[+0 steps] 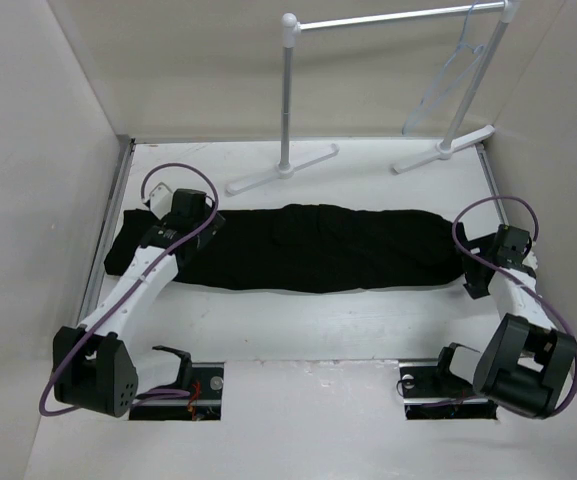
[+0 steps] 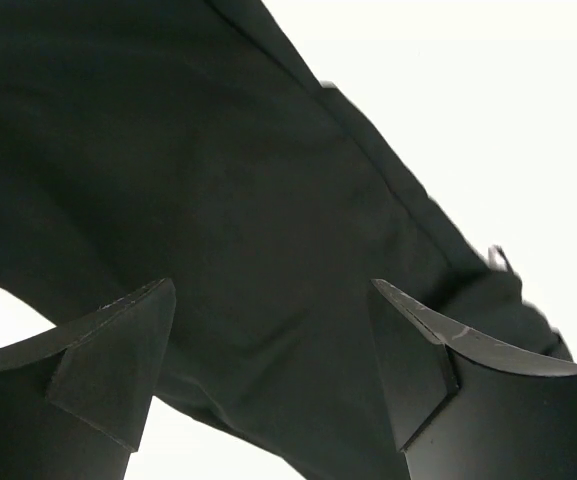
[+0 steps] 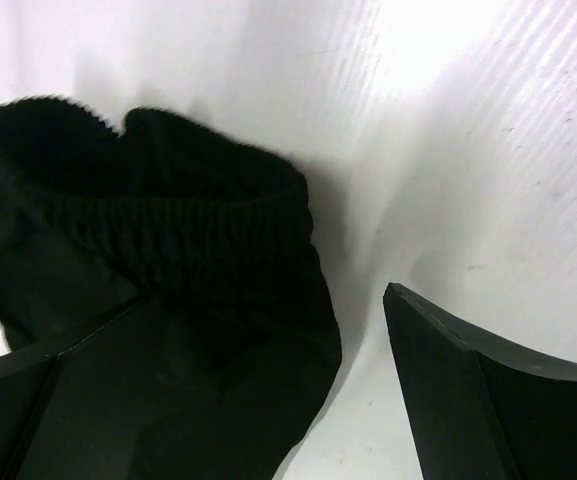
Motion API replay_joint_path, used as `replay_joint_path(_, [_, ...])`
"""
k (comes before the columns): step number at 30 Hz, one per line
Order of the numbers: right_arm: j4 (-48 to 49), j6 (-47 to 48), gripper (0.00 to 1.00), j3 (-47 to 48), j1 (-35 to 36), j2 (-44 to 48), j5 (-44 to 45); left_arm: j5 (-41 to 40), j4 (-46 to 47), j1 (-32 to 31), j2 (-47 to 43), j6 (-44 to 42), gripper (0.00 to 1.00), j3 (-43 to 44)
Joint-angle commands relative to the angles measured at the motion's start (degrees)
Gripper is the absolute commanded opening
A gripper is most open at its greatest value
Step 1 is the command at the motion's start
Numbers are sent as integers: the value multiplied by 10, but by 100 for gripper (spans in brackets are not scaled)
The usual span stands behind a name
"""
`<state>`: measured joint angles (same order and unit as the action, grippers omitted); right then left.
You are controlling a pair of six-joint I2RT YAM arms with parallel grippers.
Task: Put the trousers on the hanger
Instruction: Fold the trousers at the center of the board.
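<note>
Both released, left hand point(image 2: 271, 300) and right hand point(image 3: 268, 300), trousers point(image 1: 308, 245) lengthwise left-right, elasticated end point(image 3: 208, 215) rightward.

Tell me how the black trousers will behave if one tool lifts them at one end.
Probably floppy: the trousers lie flat and creased, so the free part would sag. The gathered elastic waistband likely gives a thicker hold.

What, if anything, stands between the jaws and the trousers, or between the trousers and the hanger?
Nothing visible. The left gripper and right gripper are open right at the trousers; the hanger hangs unobstructed on the rack beyond.
</note>
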<state>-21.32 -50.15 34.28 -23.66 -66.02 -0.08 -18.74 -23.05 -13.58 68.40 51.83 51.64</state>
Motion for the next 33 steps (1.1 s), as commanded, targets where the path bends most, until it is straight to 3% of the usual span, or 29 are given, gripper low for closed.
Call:
replay_joint_path(1, [54, -2, 93, 15, -9, -22, -10, 2, 19, -18, -12, 10, 75, -16])
replay_joint_path(5, [62, -36, 91, 20, 11, -87, -14, 31, 36, -16, -28, 13, 75, -37])
replay_joint_path(8, [94, -55, 84, 26, 17, -138, -10, 42, 49, -9, -33, 10, 75, -47])
replay_joint_path(11, [138, -73, 58, 28, 16, -181, -19, 54, 55, -2, -33, 10, 75, -57])
replay_joint_path(13, [160, -83, 31, 22, 19, -187, -25, 56, 55, 2, -34, 10, 74, -59])
replay_joint_path(15, [155, -86, 20, 13, 26, -143, -6, 55, 54, 4, -35, 9, 74, -57])
replay_joint_path(18, [86, -72, 18, 36, 29, -48, 65, 56, 49, 4, -33, 8, 74, -42])
replay_joint_path(22, [-27, -12, 18, 141, 27, 61, 139, 50, 37, -19, -22, 5, 74, -10])
replay_joint_path(29, [-114, 62, 18, 328, 10, 144, 109, 17, -27, -90, -6, 3, 74, 95])
replay_joint_path(33, [-151, 102, 20, 437, 84, 145, 107, -14, -56, -129, -7, 2, 74, 146])
